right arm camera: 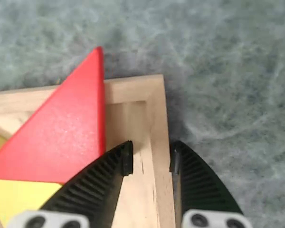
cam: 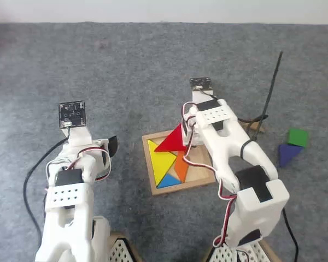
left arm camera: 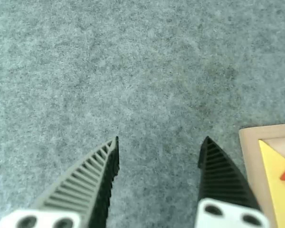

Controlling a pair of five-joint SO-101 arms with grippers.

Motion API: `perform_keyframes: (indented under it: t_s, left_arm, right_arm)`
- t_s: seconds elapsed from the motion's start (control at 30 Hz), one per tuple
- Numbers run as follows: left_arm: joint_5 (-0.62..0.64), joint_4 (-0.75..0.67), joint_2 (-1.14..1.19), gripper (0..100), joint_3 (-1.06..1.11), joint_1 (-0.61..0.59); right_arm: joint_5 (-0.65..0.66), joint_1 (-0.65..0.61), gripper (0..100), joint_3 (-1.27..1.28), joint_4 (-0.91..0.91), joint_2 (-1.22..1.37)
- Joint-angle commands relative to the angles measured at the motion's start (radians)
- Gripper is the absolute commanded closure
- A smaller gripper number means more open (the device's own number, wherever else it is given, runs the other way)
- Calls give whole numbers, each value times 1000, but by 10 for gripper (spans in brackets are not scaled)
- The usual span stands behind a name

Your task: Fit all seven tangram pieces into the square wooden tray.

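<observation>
The square wooden tray (cam: 153, 183) lies on the grey carpet between the arms. In it are a yellow triangle (cam: 159, 161), an orange piece (cam: 181, 166) and a blue piece (cam: 168, 181). A red triangle (cam: 172, 141) lies tilted, with its tip over the tray's far rim (right arm camera: 133, 88). My right gripper (right arm camera: 151, 152) is open and narrowly straddles the tray's side wall beside the red triangle (right arm camera: 61, 137). My left gripper (left arm camera: 161, 140) is open over bare carpet, just left of the tray's corner (left arm camera: 247, 142). A green piece (cam: 298, 136) and a dark blue triangle (cam: 288, 154) lie on the carpet at the right.
A black cable (cam: 270, 93) runs up from behind the right arm. Open carpet stretches across the far side and between the left arm and the tray.
</observation>
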Motion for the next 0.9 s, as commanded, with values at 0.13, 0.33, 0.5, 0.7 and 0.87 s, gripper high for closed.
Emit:
perform_keyframes:
  t_s: [0.13, 0.33, 0.5, 0.7, 0.87]
  left_arm:
    - [-9, -17, -9, 731, -4, -6]
    - [-9, -18, -8, 731, -4, -6]
    - [-9, -20, -8, 731, -4, -6]
    - [-9, -18, -8, 731, -4, -6]
    - [-9, -18, -8, 731, -4, -6]
  right_arm:
    - [3, -82, 861, -31, -8, -62]
    - [-2, -85, 860, -29, -8, -87]
    - [-26, -102, 860, -29, 2, -168]
    - [-25, -122, 861, -31, -50, -119]
    - [-28, -108, 861, -48, -50, -76]
